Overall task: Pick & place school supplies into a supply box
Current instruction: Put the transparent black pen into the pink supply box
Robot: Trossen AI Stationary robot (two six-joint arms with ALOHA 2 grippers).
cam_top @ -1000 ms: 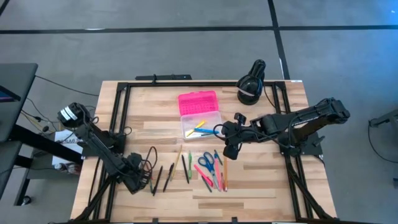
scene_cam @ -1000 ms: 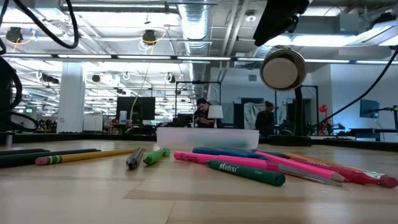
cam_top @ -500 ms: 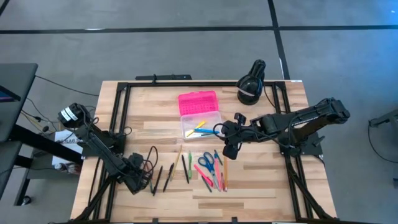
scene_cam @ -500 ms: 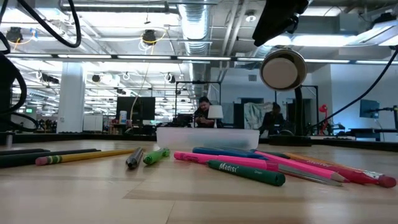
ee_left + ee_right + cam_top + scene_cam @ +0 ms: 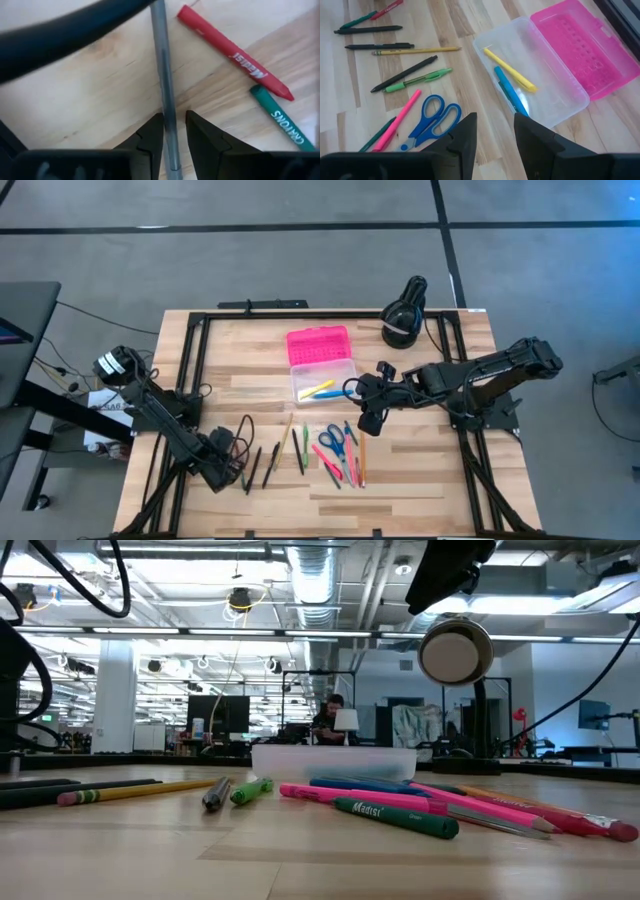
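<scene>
Lower left of the high view: left gripper down low on the table, by the leftmost dark pens. Its wrist view shows a grey pen running between the two fingers, which sit close on either side of the barrel; can't tell if they actually pinch it. A red crayon and green crayon lie just beside, upper right of that pic.

Centre of the high view: rest of the school supplies spread in a loose row on the wood, i.e. dark pens, yellow pencil, green pens, pink & orange ones, plus blue-handled scissors.

Above them, mid-table: supply box lying open, pink lid flipped toward the top of frame, clear base w/ a yellow marker and blue pen inside.

Right of centre: right gripper hovers just right of the box, above the scissors; fingers spread apart, nothing between them.

Upper right: black lamp at the table's far edge. Low view: a person seated in the room behind the box.
</scene>
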